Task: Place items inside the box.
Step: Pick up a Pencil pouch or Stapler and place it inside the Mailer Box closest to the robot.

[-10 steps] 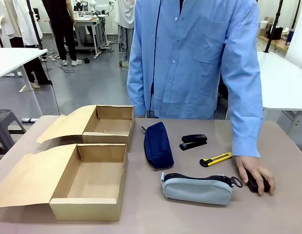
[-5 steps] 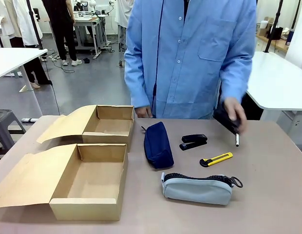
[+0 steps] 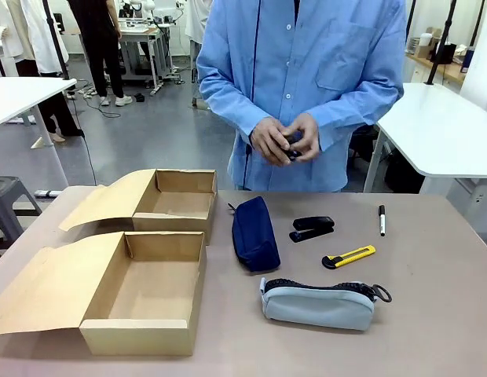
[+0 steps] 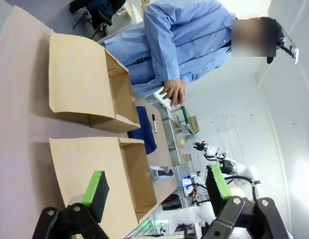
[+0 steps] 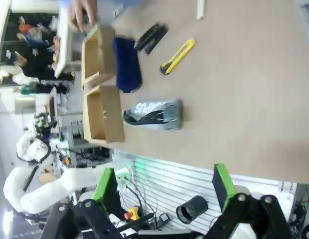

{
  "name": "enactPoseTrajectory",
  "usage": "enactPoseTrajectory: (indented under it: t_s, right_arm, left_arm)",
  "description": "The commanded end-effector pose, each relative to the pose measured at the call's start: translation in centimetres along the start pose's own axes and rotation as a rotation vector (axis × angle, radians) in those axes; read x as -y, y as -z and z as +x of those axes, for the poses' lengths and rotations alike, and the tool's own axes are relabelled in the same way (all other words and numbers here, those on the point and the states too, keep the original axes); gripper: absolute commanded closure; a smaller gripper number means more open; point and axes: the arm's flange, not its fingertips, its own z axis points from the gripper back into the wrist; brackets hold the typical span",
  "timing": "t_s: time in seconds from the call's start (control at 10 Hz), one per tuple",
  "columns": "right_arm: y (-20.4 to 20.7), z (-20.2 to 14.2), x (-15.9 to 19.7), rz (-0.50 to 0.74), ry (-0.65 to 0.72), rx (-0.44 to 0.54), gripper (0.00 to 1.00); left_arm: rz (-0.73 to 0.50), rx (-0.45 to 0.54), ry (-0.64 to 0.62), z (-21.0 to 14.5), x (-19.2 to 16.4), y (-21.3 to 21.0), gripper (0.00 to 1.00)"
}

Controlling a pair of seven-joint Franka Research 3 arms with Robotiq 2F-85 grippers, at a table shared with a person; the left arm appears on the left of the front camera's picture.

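The left gripper and right gripper both hang released, jaws spread wide. The navy pouch, grey pouch, stapler and utility knife lie on the table, right of the near box (the person's hands clasp something small and dark).

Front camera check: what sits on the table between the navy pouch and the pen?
A black stapler lies between the navy pouch and the pen, touching neither, as the front view shows.

Boxes left, pouches middle — stapler, knife, pen right
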Motion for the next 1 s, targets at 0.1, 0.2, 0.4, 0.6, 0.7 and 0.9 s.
enactPoseTrajectory:
  t_s: [0.1, 0.2, 0.4, 0.6, 0.7, 0.9]
  right_arm:
    - [14.2, -4.9, -11.5, -0.258, -0.02, -0.101, 0.0]
    - [17.1, -6.3, -14.3, -0.292, -0.05, -0.197, 0.0]
    - [23.3, -10.0, -18.3, -0.389, -0.091, -0.299, 0.0]
    - [29.2, -12.0, -19.5, -0.478, -0.128, -0.366, 0.0]
    - [30.5, -11.7, -19.5, -0.516, -0.131, -0.357, 0.0]
    - [30.0, -9.5, -18.9, -0.504, -0.123, -0.214, 0.0]
  left_arm:
    - [-0.021, 0.013, 0.025, 0.1, 0.1, -0.1, 0.0]
    - [-0.021, 0.013, 0.025, 0.1, 0.1, -0.1, 0.0]
    - [-0.021, 0.013, 0.025, 0.1, 0.1, -0.1, 0.0]
    - [-0.021, 0.013, 0.025, 0.1, 0.1, -0.1, 0.0]
    - [-0.021, 0.013, 0.025, 0.1, 0.1, -0.1, 0.0]
    - [-0.021, 0.013, 0.025, 0.1, 0.1, -0.1, 0.0]
